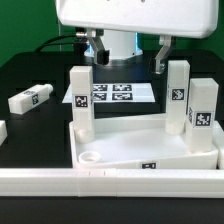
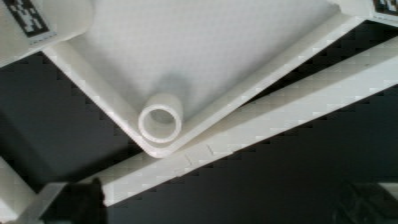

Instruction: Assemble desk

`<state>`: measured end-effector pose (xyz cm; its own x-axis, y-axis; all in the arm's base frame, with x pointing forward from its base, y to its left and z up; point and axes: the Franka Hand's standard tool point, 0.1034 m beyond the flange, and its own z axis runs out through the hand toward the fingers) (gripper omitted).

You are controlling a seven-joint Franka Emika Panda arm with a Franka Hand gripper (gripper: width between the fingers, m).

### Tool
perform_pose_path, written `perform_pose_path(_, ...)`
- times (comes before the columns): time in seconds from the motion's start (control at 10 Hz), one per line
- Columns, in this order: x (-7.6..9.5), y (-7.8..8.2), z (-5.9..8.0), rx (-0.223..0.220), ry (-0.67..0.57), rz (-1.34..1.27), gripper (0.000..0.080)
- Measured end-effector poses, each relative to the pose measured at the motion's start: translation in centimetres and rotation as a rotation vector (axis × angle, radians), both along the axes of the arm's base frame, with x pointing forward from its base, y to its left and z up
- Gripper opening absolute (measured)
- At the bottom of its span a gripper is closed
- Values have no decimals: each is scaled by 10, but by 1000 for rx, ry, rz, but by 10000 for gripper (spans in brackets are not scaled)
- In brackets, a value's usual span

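Observation:
The white desk top [image 1: 140, 150] lies tray-side up against the front rail. Three white legs stand in its corners: one on the exterior view's left [image 1: 80, 100] and two on its right [image 1: 178, 95] [image 1: 203, 115]. The near left corner socket [image 1: 92, 157] is empty. It also shows in the wrist view [image 2: 160, 122]. A fourth leg [image 1: 30, 98] lies loose on the black table at the left. My gripper [image 1: 128, 55] hangs above the front rail. It is open and empty, with dark fingers [image 2: 63, 205] at the wrist view's edge.
The marker board [image 1: 112, 95] lies behind the desk top. A long white rail bar [image 1: 110, 182] runs along the front; it crosses the wrist view [image 2: 285, 120] diagonally. A small white piece [image 1: 2, 130] shows at the left edge.

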<state>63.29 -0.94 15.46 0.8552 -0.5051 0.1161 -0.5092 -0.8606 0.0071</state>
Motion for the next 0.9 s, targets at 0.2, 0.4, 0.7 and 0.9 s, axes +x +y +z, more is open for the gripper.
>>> perform_pose_path(0.2, -1, -2, -1, -5, -3, 30, 649)
perform_pose_path(0.4, -32, -42, -16, -23, -12, 185, 649)
perform_pose_path(0.7, -56, -113, -27, -43, 10, 223, 649)
perform_pose_path(0.9, -57, -115, -31, -47, 11, 220, 649)
